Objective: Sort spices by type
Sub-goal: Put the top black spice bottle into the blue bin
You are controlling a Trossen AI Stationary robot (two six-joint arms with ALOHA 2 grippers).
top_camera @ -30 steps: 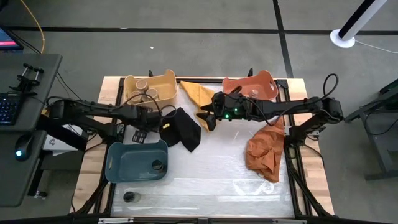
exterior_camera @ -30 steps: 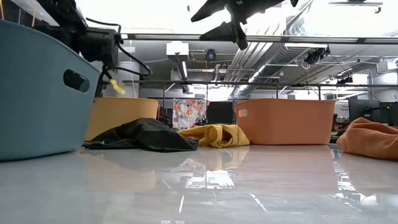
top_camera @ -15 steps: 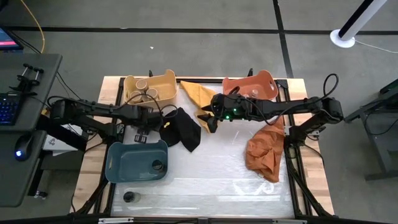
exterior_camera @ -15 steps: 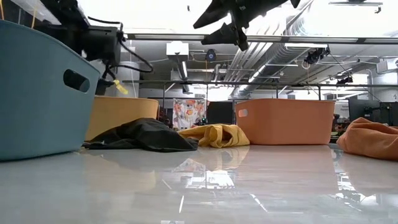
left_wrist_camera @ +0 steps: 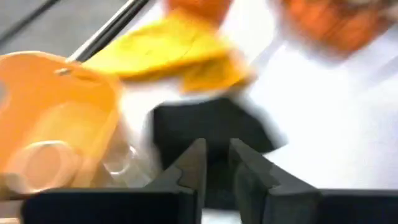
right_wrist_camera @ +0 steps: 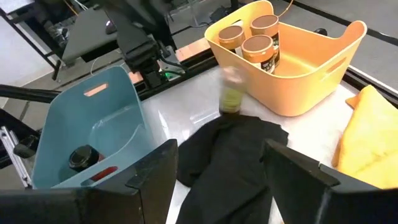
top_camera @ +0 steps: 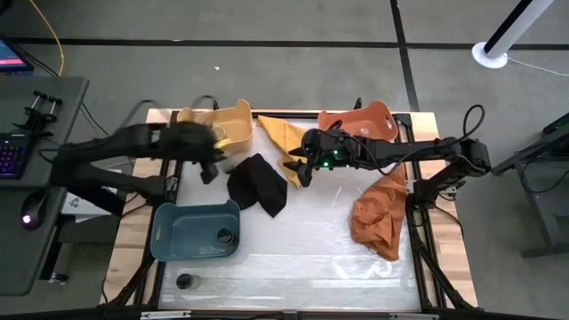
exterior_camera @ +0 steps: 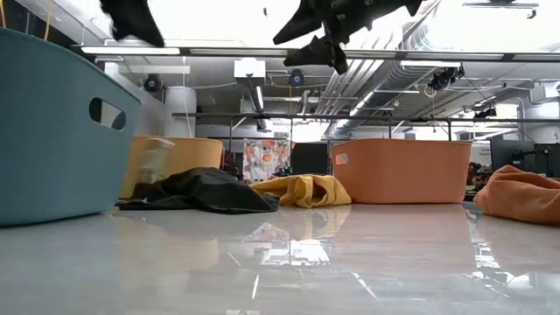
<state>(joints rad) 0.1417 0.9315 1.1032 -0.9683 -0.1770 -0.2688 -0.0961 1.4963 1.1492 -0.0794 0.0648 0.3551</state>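
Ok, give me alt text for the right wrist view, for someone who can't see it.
Three tan-topped jars stand in a yellow bin, with a small blurred jar on the table beside it at the edge of a black cloth. A blue bin holds one black-topped jar.

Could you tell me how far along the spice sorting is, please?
Done: three tan jars in the yellow bin, one black jar in the blue bin. In hand: nothing; left gripper near the yellow bin, right gripper open. Left: a jar beside the black cloth, another jar at the table's front.
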